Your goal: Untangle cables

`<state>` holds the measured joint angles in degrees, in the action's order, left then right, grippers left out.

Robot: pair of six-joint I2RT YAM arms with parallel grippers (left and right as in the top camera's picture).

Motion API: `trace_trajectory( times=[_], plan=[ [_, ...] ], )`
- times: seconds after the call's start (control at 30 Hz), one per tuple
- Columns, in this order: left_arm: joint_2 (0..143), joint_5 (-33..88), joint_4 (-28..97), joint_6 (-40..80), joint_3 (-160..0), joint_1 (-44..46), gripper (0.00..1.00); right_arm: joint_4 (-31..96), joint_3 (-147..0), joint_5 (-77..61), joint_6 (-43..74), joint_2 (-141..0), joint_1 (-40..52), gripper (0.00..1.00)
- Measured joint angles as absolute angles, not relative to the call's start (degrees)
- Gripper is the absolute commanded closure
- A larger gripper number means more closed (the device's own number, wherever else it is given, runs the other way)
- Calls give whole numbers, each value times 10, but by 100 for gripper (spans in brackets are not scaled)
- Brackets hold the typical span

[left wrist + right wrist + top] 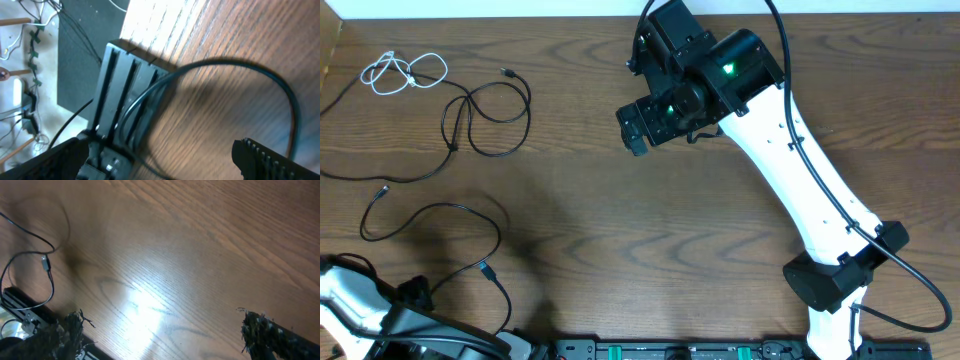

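Right fingers (265,335): spread wide, empty, over bare brown wood-grain worktop (620,220).
Left fingers (270,160): wide, empty, by black slotted rail (120,85) at worktop's near edge.
Well left of right fingers: short white cord (405,73), looped black cord (485,115), second long black cord (440,225).
Room: open worktop between.
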<state>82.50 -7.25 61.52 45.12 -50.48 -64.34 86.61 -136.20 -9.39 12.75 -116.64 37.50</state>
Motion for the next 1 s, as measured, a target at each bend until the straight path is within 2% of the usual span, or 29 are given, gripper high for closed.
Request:
trace_trajectory(
  times=[0.43, 0.63, 0.67, 0.8, 0.83, 0.93, 1.0],
  plan=[
    [825, -74, 518, 468, -415, -643, 5, 850, -1362, -86, 127, -1166, 375, 1],
    [825, -75, 500, 480, -395, -643, 25, 844, -1362, -83, 127, -1166, 375, 1],
    [825, -74, 496, 481, -393, -643, 32, 844, -1362, -83, 128, -1166, 375, 1],
    [825, -76, 474, 481, -378, -643, 69, 843, -1362, -82, 127, -1166, 375, 1],
    [825, -79, 476, 478, -378, -643, 73, 844, -1362, -82, 127, -1166, 375, 1],
    [819, -77, 460, 459, -376, -645, 74, 844, -1362, -81, 127, -1166, 375, 1],
    [817, -75, 454, 444, -376, -647, 81, 844, -1362, -81, 127, -1166, 375, 1]
  ],
)
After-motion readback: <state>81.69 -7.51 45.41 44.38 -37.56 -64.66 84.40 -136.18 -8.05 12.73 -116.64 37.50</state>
